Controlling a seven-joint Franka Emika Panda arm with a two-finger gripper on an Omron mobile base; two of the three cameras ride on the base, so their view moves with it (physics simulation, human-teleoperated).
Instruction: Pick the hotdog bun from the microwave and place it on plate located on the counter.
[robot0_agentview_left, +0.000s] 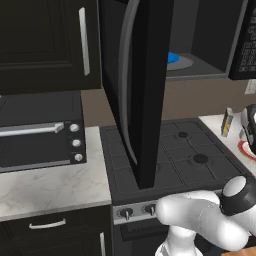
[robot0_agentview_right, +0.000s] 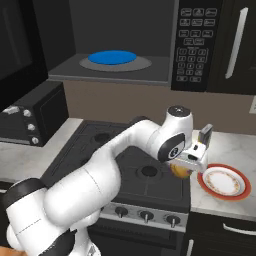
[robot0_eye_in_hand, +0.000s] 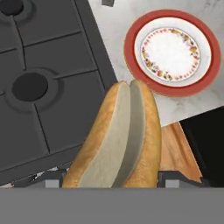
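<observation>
Nearest the hand camera, the tan, split-topped hotdog bun (robot0_eye_in_hand: 120, 140) is lying lengthwise between the two dark fingers of the white arm's gripper (robot0_agentview_right: 186, 167), which are closing on its sides and holding it clear of any surface; from the right base camera only a small orange-tan end of it is peeking out beneath the hand. Under the bun, the black gas stove top with round burners (robot0_eye_in_hand: 43, 83) is spreading away to one side, and the bun is hanging over the stove's edge where it is meeting the pale marbled counter (robot0_eye_in_hand: 197, 103). Just beyond, the round white plate with a red rim and flowered band (robot0_eye_in_hand: 172, 52) is sitting on that counter, near the bun but not yet beneath it. Farther back, the large black microwave with a grey inside (robot0_agentview_right: 120, 45) is standing open, its round blue dish (robot0_agentview_right: 112, 57) lying bare on the turntable, its tall door with the curved silver handle (robot0_agentview_left: 127, 90) swinging out over the stove. The carrying step is looking nearly done; the risk I am judging is a release too soon, dropping the bun onto the counter or the plate's rim, since the bun is long and could tip off the rim if it is let go off-centre
</observation>
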